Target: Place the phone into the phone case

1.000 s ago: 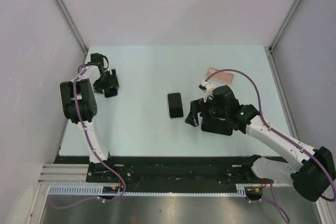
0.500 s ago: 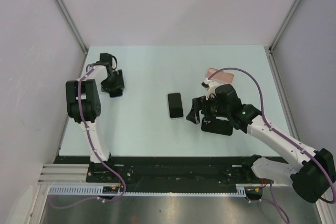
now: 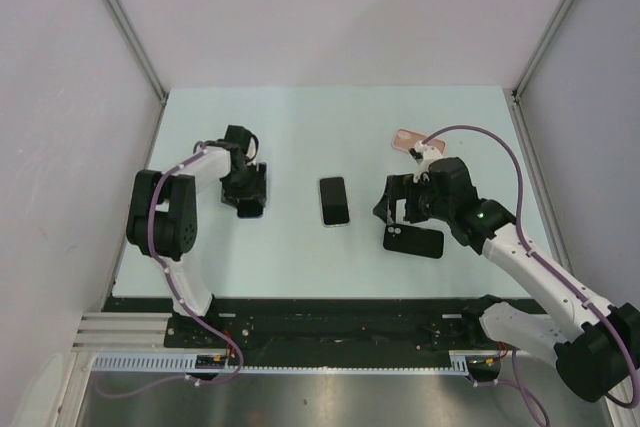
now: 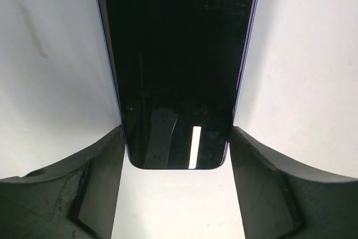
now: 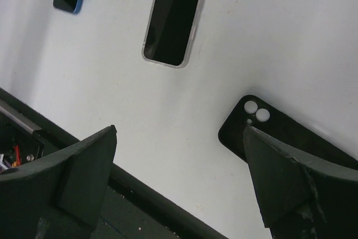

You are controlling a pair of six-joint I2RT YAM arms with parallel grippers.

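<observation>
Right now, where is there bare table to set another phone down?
Free: the far strip beyond the middle phone, between left gripper and pink case; the near strip before that phone. Crowded: right side, around right gripper and black case.

Left arm [image 3: 200,159] reaches low, jaws partly closed; right arm [image 3: 512,247] holds jaws wide.

table [image 3: 300,137] pale mint, plain | middle phone [image 3: 334,201] black screen, silver rim | blue-edged phone [image 4: 176,65] glossy black face, blue edge, magenta glint along one side | phone case [image 3: 413,240] matte black, pale table showing through two round holes | pink case [image 3: 408,140] salmon pink | cable [image 3: 465,128] purple
</observation>
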